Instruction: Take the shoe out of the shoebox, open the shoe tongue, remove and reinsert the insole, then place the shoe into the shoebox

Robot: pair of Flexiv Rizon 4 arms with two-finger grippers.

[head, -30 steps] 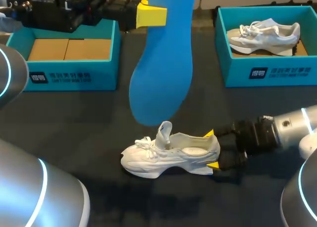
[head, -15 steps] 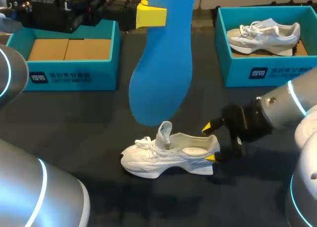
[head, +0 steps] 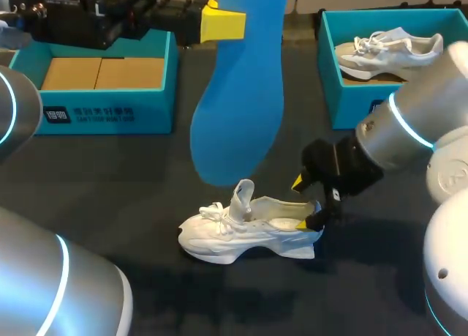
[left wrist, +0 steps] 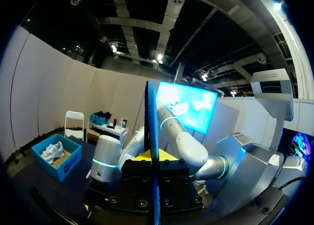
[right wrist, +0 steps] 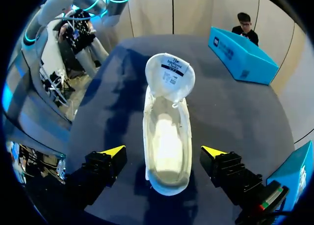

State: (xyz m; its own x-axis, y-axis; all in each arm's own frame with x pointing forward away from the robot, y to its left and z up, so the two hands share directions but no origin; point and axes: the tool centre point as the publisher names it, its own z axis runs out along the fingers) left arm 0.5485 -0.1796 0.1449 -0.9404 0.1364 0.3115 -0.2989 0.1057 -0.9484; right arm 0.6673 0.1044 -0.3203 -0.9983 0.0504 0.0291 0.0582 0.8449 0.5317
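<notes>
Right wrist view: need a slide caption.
Right gripper, fingers open, straddling the heel of the white shoe, tongue raised.

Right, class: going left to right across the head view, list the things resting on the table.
left shoebox → white shoe → right shoebox, with a second shoe inside it.
</notes>
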